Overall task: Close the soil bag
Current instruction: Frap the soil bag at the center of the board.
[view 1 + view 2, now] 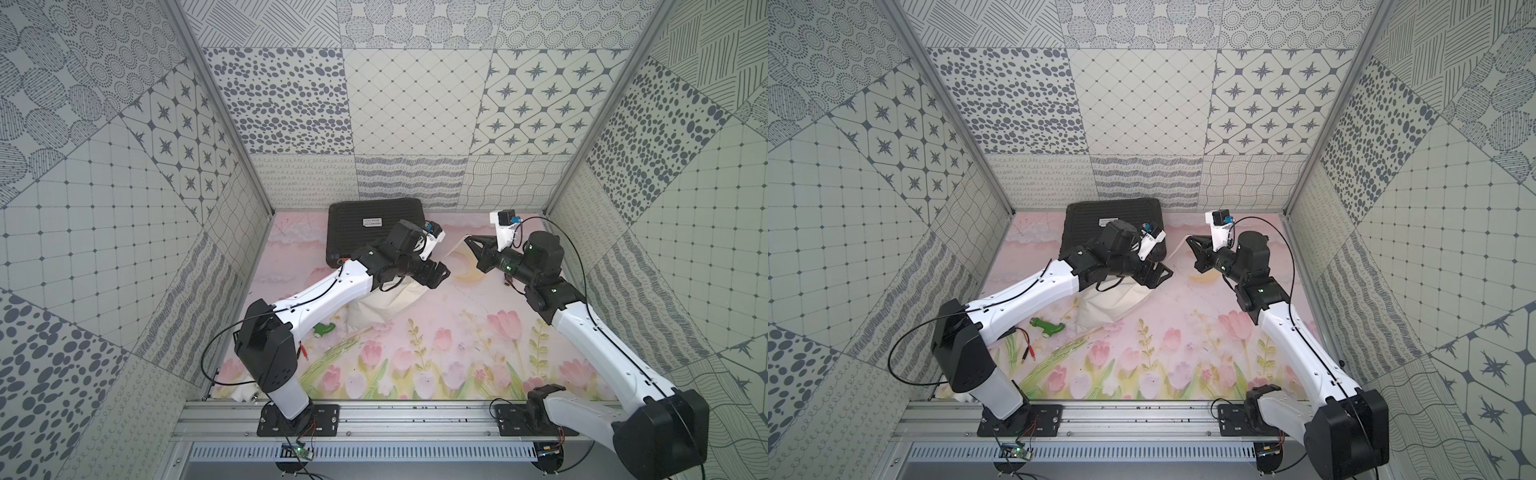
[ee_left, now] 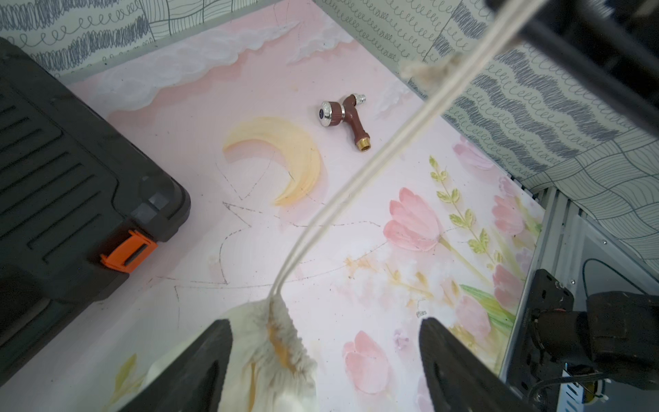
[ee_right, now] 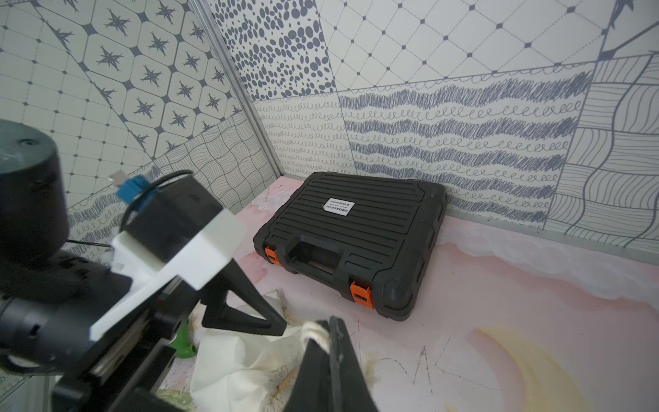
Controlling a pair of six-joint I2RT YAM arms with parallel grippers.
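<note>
The soil bag (image 1: 388, 305) (image 1: 1115, 303), a wrinkled cream cloth sack, lies on the mat under my left wrist. In the left wrist view its gathered neck (image 2: 281, 342) sits between my left gripper's (image 2: 324, 321) open fingers, close to one finger (image 2: 203, 360). A thin doubled cord (image 2: 356, 171) runs taut from the neck up to my right gripper (image 1: 467, 240) (image 1: 1188, 240). In the right wrist view that gripper (image 3: 328, 323) is shut on the cord's knotted end (image 3: 313, 330). My left gripper (image 1: 438, 274) hangs low over the bag's mouth.
A black ribbed case (image 1: 370, 224) (image 3: 356, 232) with orange latches (image 2: 128, 251) lies at the back, just behind the left wrist. A green nozzle (image 1: 1048, 326) and red-tipped leads (image 1: 1021, 355) lie near the left arm. A brown hose nozzle (image 2: 344, 116) lies near the right arm.
</note>
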